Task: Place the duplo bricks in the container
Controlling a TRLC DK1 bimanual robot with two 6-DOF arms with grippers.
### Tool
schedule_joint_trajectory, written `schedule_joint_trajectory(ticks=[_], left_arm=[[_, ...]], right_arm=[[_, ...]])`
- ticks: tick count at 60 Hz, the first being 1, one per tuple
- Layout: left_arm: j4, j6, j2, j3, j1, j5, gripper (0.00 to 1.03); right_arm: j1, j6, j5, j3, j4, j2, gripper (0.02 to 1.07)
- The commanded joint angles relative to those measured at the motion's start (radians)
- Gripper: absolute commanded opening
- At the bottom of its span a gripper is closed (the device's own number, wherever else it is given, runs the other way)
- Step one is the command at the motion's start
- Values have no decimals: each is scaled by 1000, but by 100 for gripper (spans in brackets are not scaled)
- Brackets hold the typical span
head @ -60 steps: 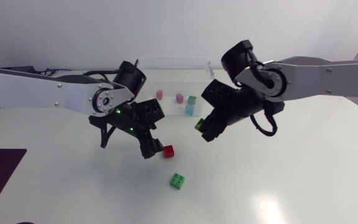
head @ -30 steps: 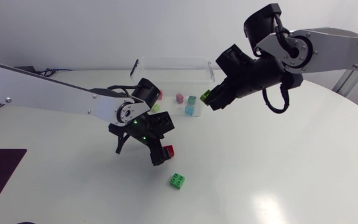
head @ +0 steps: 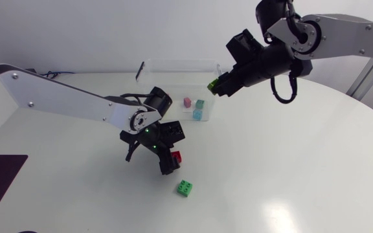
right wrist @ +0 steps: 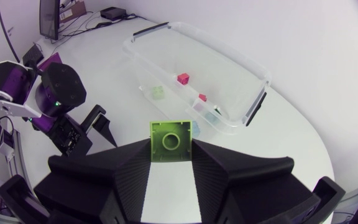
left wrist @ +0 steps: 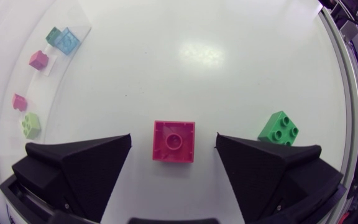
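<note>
Plastic, probably light, rigid and slick, the red brick (left wrist: 174, 141) lies on the worktop (head: 303, 162) inside the released left tool (left wrist: 173, 139), best pinched across flat sides, while the right tool (right wrist: 171, 148) clenches a lime brick (right wrist: 171, 138) near the container (head: 173, 68)

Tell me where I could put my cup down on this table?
Most room: bare tabletop beyond the green brick, on the side of the right arm. Crowded: around the left gripper straddling the red brick, and at the clear container, where the right gripper holds a lime brick.
</note>
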Motion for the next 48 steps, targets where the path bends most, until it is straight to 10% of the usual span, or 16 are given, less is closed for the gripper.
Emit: schedule_joint_trajectory(ticks=[1, 10, 48], left_arm=[[-2, 28, 35, 31, -7, 4, 81], [-2, 28, 41, 31, -12, 7, 31], [-43, 23, -269, -65, 53, 24, 29]], right_arm=[[-11, 37, -6, 43, 14, 46, 34], [-19, 58, -4, 104, 19, 107, 34], [-34, 99, 43, 379, 25, 348, 36]])
